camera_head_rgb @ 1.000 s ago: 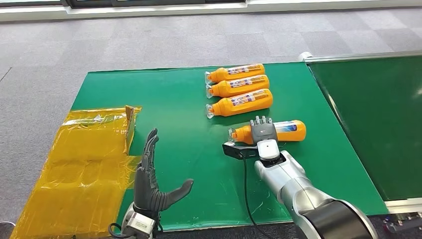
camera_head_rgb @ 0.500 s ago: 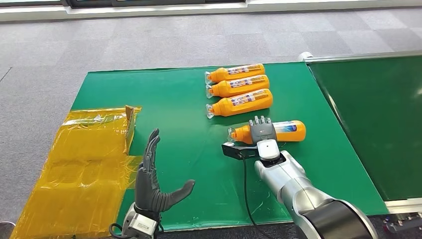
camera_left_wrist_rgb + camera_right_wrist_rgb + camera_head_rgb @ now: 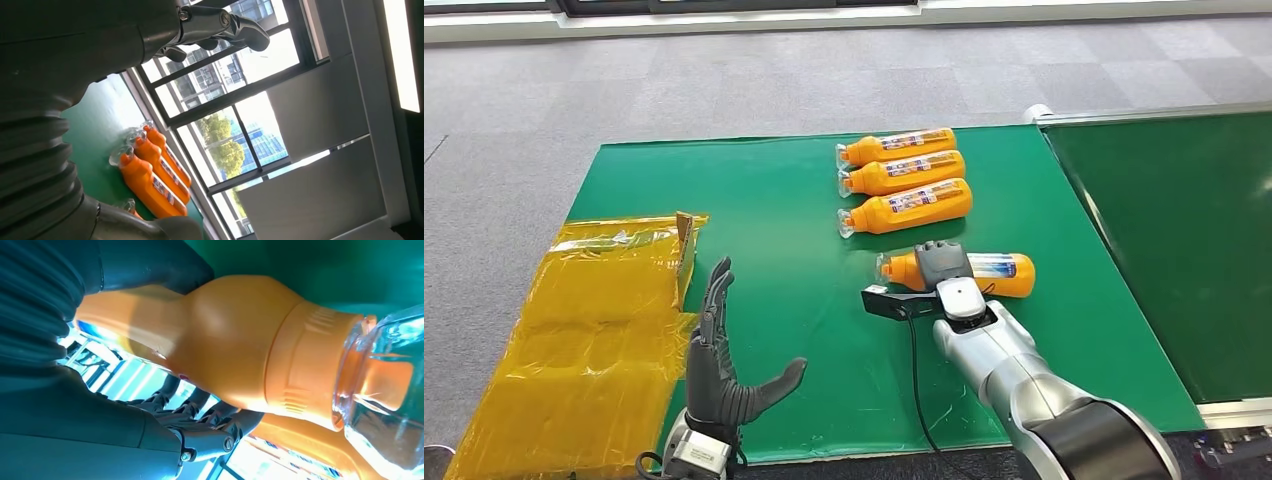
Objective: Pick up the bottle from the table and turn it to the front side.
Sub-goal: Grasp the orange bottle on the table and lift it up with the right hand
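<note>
The bottle (image 3: pixel 984 270) lies on its side at centre right of the head view, on the green worktop (image 3: pixel 764 200), cap toward the left, just below a row of three like bottles (image 3: pixel 904 180) and apart from them. The right hand (image 3: pixel 942 265) is wrapped over its shoulder and neck end, fingers curled round the orange body, so it has hold of the bottle; the right wrist view shows the smooth orange shoulder (image 3: pixel 225 340) and clear cap (image 3: pixel 385 390) close against those fingers (image 3: pixel 200 435). It looks like a rigid moulded plastic bottle, light to moderate in weight if full, with a glossy skin that may slip or roll in the grasp; the waist below the shoulder seems the surest place to hold, keeping off the clear cap. A white and blue label runs along the body, but its writing is too small to read, and no brand can be made out. The left hand (image 3: pixel 724 370) stands at lower left, fingers spread wide, holding nothing, beside a yellow sheet (image 3: pixel 594 320).
</note>
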You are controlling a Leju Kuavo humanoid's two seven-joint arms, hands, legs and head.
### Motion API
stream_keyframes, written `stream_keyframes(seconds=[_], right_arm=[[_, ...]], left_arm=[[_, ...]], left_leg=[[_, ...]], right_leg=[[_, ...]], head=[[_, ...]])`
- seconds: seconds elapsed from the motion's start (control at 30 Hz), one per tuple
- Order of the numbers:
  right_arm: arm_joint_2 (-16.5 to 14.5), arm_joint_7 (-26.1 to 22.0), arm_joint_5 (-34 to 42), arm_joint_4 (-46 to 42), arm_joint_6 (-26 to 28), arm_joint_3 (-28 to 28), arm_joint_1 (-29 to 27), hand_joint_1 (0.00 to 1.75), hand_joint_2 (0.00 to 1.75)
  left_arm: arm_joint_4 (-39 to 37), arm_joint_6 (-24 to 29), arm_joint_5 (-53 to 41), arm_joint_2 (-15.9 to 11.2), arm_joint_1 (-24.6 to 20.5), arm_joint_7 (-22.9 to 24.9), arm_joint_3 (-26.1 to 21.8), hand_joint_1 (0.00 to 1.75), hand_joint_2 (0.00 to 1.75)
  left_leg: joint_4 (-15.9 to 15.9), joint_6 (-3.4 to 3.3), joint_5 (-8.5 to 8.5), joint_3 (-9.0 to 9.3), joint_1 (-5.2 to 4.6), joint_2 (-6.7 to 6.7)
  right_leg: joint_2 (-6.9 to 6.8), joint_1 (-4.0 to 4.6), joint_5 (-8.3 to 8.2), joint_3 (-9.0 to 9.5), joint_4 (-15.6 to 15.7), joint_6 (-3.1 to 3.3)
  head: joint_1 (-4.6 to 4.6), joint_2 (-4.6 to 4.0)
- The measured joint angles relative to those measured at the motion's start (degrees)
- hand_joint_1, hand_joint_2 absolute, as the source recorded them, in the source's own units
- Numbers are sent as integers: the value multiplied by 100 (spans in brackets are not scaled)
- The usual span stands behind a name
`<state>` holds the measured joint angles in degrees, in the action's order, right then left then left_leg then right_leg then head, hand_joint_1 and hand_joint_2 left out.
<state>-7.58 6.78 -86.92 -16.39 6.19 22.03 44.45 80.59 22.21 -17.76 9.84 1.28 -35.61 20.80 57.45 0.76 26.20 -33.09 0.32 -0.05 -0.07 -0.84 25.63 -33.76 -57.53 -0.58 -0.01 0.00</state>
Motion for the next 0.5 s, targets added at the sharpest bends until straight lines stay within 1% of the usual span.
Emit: stream_keyframes(seconds=[0.5], right_arm=[[-41,-141,35,0,124,-105,12,175,175]], left_arm=[[108,0,-48,34,84,0,-167,0,175]], left_leg=[[0,0,0,1,0,0]], right_leg=[[0,0,0,0,0,0]], head=[[1,0]])
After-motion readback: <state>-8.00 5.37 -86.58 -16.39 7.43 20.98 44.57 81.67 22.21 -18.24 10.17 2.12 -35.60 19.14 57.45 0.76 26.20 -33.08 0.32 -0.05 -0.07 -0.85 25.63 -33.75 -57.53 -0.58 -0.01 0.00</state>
